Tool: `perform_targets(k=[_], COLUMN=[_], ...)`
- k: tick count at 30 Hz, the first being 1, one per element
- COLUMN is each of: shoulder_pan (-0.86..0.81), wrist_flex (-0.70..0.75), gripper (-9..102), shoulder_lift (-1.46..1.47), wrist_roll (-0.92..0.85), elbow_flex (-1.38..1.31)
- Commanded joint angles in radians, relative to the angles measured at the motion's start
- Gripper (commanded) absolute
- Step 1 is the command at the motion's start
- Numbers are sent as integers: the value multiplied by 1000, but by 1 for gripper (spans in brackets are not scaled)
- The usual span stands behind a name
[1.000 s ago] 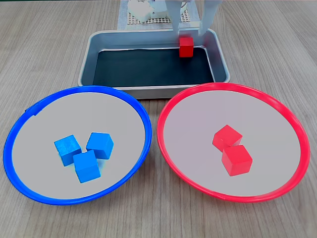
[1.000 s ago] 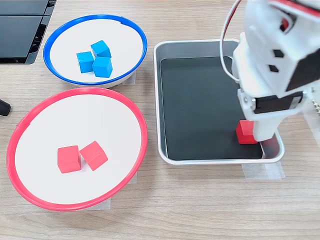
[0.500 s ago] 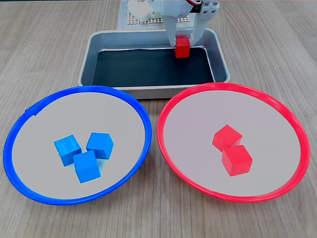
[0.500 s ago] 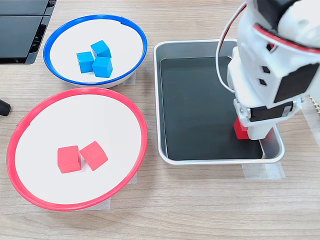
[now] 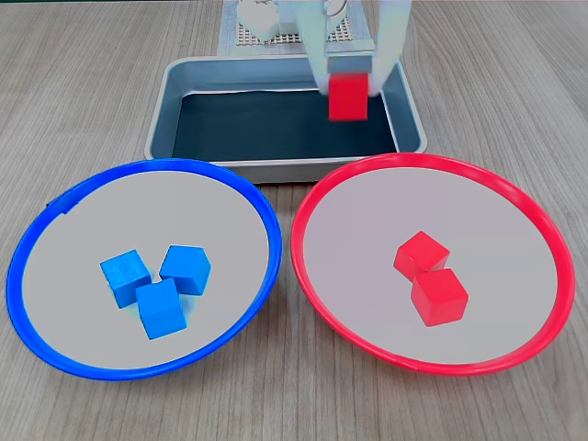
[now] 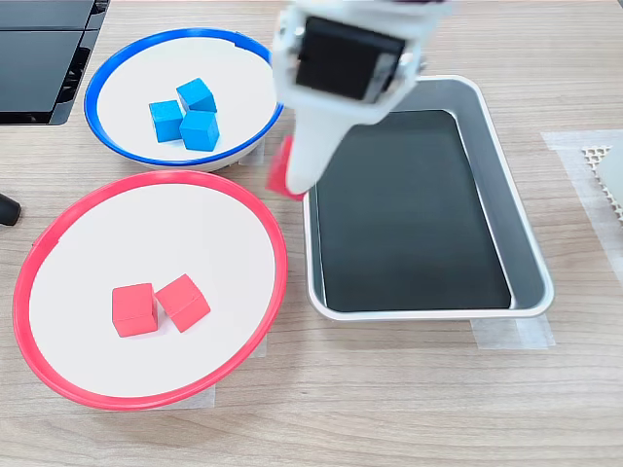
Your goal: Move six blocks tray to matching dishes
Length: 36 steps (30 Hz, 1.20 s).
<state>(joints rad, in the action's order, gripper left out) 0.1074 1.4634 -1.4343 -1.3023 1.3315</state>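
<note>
My gripper [image 5: 348,81] is shut on a red block [image 5: 347,97] and holds it in the air above the silver tray [image 5: 165,101]. In the other fixed view the gripper [image 6: 290,177] and its red block [image 6: 280,167] hang over the gap between the tray's left wall [image 6: 308,243] and the red-rimmed dish [image 6: 58,233]. The tray's black bottom [image 6: 409,204] holds no blocks. Two red blocks [image 6: 132,309] [image 6: 183,302] lie in the red-rimmed dish [image 5: 514,197]. Three blue blocks [image 5: 156,280] [image 6: 185,112] lie in the blue-rimmed dish [image 5: 55,207] [image 6: 127,53].
A black device [image 6: 39,49] lies at the top left of the table, with a small black object [image 6: 8,208] at the left edge. A white mesh mat [image 6: 602,165] [image 5: 276,37] lies beyond the tray. Tape strips [image 6: 511,335] hold the tray down.
The gripper closed on the red block at the tray's end, lifted it out, and swung it across the tray toward the red-rimmed dish.
</note>
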Motion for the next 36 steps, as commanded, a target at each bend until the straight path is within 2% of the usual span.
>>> perform_targets(k=[1,6,8,12,15,17,19,20,22,25,28,30,32,36], shoulder_pan=[-14,5,14,20,21,20,17,17,14,-18,-98,-155,-193,-189], wrist_flex=[-256,-541,-598,-707,-735,-747,-770,-793,-833,-965,-1310,-1460,-1414,-1157], gripper=[0,0,0,16,20,18,10,3,0,0,0,0,0,0], shoulder_lift=[72,245,268,216,153,98,25,-46,-158,-382,-710,-884,-1048,-1422], wrist_roll=[11,29,66,98,94,91,98,112,247,565,905,1117,1253,1290], elbow_flex=[-49,-52,-66,17,92,150,230,305,393,563,916,1129,1284,1548])
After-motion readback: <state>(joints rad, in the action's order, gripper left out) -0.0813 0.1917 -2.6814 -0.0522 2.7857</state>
